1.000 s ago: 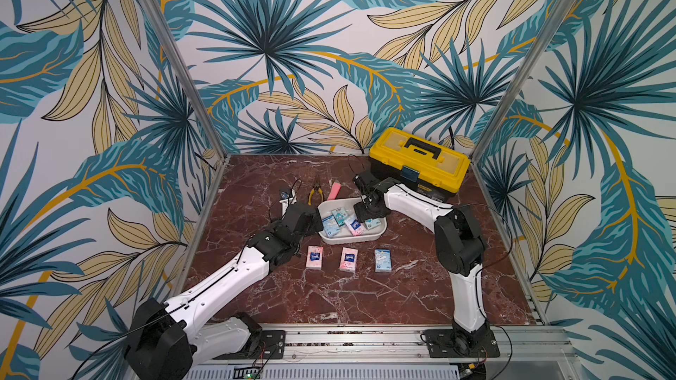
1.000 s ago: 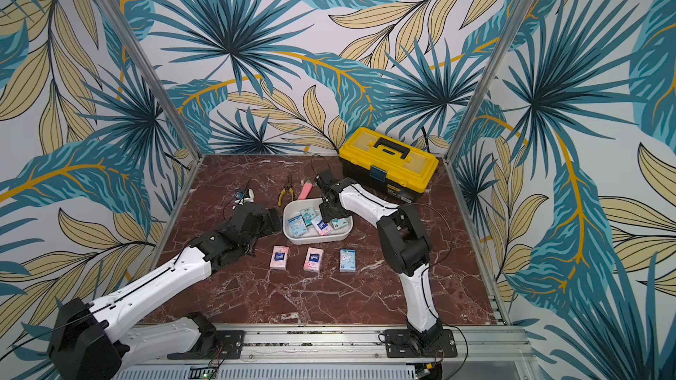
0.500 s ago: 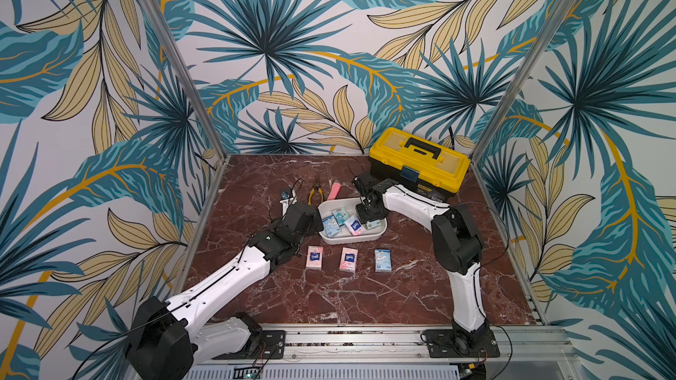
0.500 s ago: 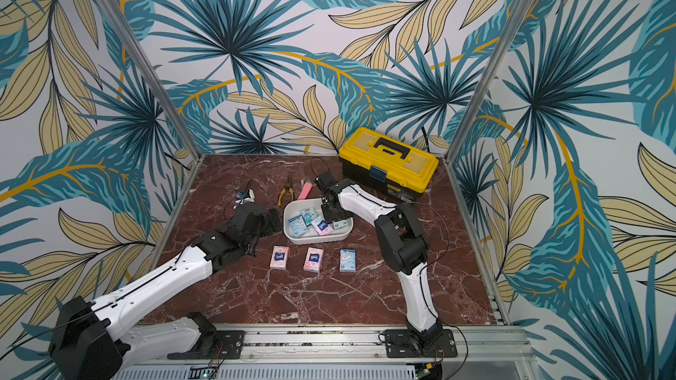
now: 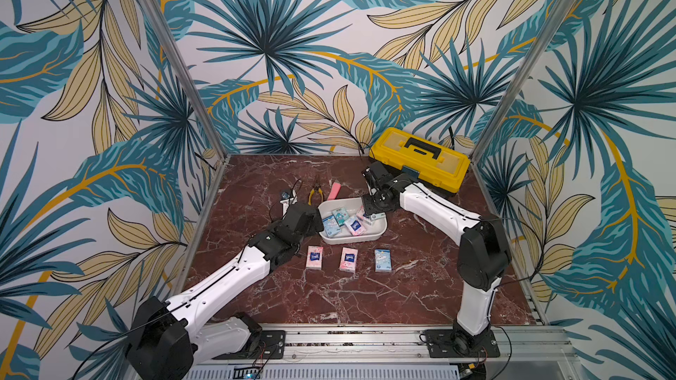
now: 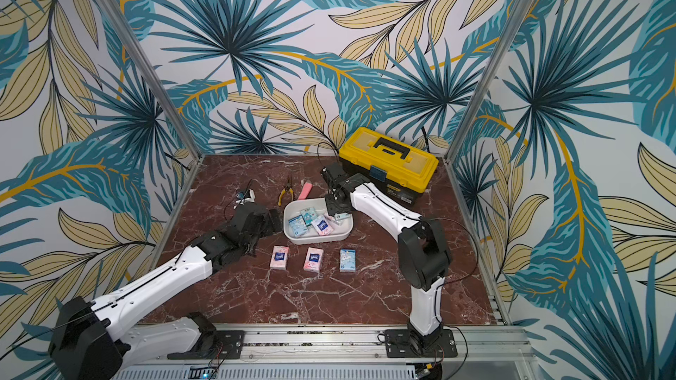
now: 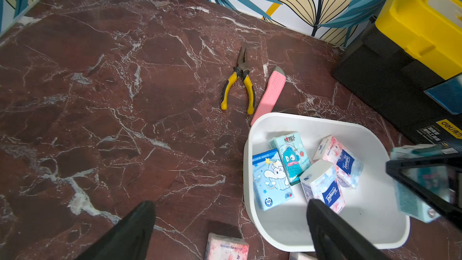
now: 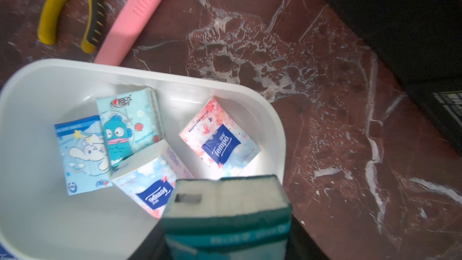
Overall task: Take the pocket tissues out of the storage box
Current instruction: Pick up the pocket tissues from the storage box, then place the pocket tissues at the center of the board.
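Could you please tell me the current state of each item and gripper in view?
Storage box: holds four loose packets.
Teal packet: clamped in the right gripper, over the box's end.
Three table packets: out, lying flat in a row.
Toolbox: lid shut.
Pliers: lying flat, closed.
Left gripper: open, empty.

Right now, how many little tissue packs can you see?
8. Three packs lie in a row on the table in front of the white box; four packs lie inside it; one teal pack is held by the right gripper above the box.

High top views; wrists share storage box (image 7: pixel 312 119) (image 8: pixel 175 77)
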